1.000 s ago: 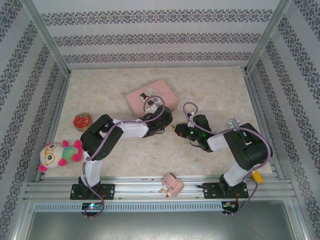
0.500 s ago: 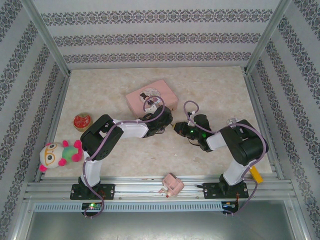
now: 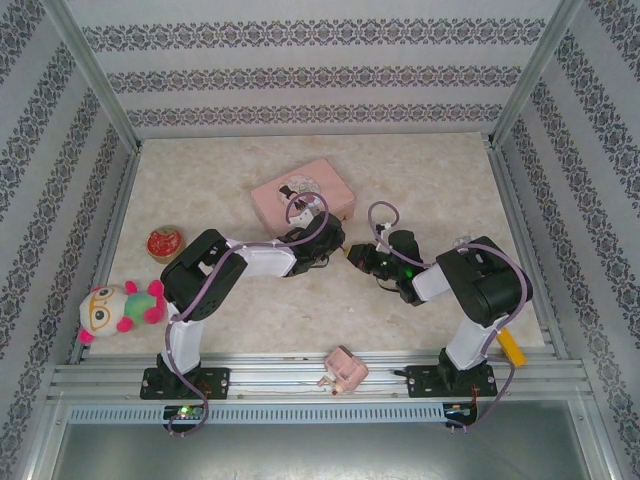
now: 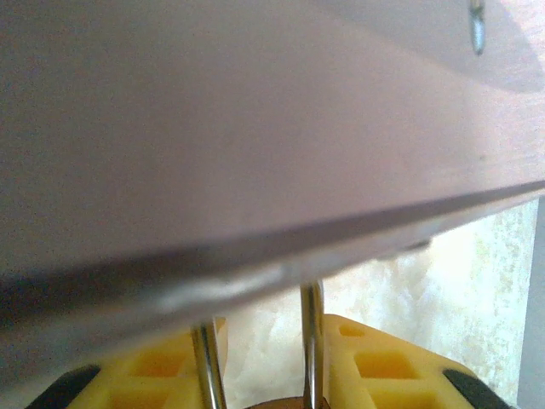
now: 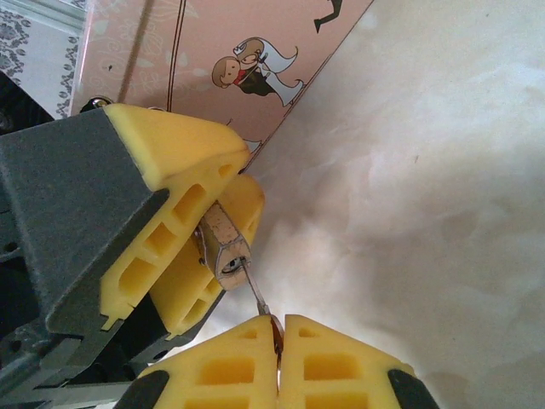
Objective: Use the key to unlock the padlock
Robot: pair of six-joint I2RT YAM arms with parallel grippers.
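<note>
Padlock (image 5: 223,245) pinched by left jaws, key (image 5: 258,296) by right jaws; tip seemingly at keyhole (image 5: 232,268), to be eased straight toward 11 o'clock.

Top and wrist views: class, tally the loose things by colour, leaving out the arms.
Pink: 2 (tin, small box)
Red: 1 (round object)
Yellow: 1 (block)
Brass: 1 (padlock)
Grey: 2 (key, small silvery thing)
Mixed: 1 (plush toy)
Total: 8

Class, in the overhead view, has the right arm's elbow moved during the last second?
Yes. The elbow swung left, away from the right table rail, uncovering more of the yellow block.
</note>
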